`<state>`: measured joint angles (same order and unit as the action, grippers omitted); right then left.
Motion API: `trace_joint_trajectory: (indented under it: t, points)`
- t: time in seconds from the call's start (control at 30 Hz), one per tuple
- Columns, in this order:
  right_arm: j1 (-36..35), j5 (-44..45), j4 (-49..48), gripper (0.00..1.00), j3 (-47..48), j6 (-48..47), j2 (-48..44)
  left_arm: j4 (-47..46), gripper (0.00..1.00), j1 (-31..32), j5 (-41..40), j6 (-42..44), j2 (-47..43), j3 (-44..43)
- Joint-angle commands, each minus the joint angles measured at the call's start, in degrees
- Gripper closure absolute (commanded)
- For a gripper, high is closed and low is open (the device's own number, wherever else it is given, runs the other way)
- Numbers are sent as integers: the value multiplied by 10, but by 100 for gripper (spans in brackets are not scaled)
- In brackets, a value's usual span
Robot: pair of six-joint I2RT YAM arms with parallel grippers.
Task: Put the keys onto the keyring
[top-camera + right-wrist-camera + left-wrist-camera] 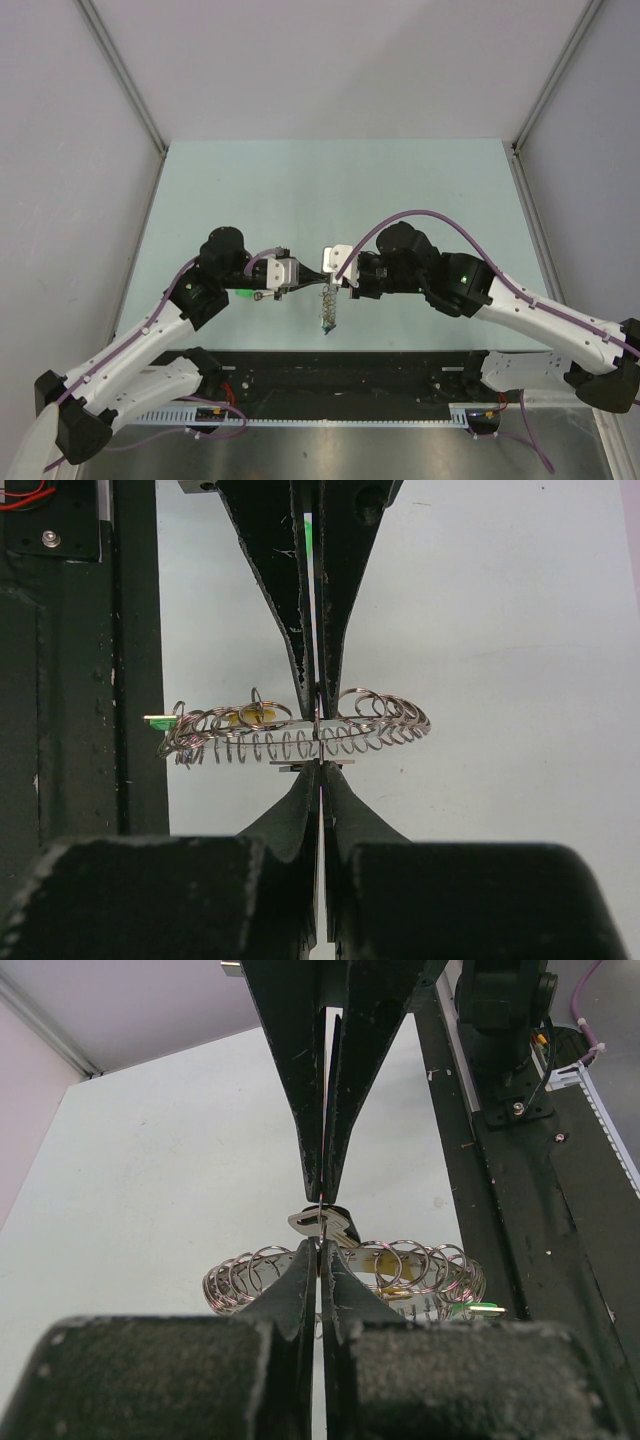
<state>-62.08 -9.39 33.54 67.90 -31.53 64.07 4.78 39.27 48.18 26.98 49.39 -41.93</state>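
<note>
My two grippers meet tip to tip above the table's near middle. The left gripper is shut on the wire of the keyring, a big loop strung with several small silver rings that hangs below the tips. The right gripper is shut on a small silver key, seen edge-on in the right wrist view, held against the ring. A yellow key head and a green key hang on the ring. The green key also shows in the left wrist view.
The pale green table extends beyond the grippers. The black base rail with the arm mounts runs along the near edge, just under the hanging ring. Grey walls enclose the sides and back.
</note>
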Motion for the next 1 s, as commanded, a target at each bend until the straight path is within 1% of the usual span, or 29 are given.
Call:
trace_joint_trajectory:
  t: [0.0, 0.23, 0.97]
  points:
    - [0, 9, -4, 100, 7, 7, -4, -32, 100, 3, 0, 7, -11, -3]
    - [2, 15, -5, 100, 7, 9, -5, -29, 100, 4, 0, 10, -12, -3]
    - [2, -7, -5, 100, 7, 9, -4, -33, 99, 3, -8, 7, -10, -3]
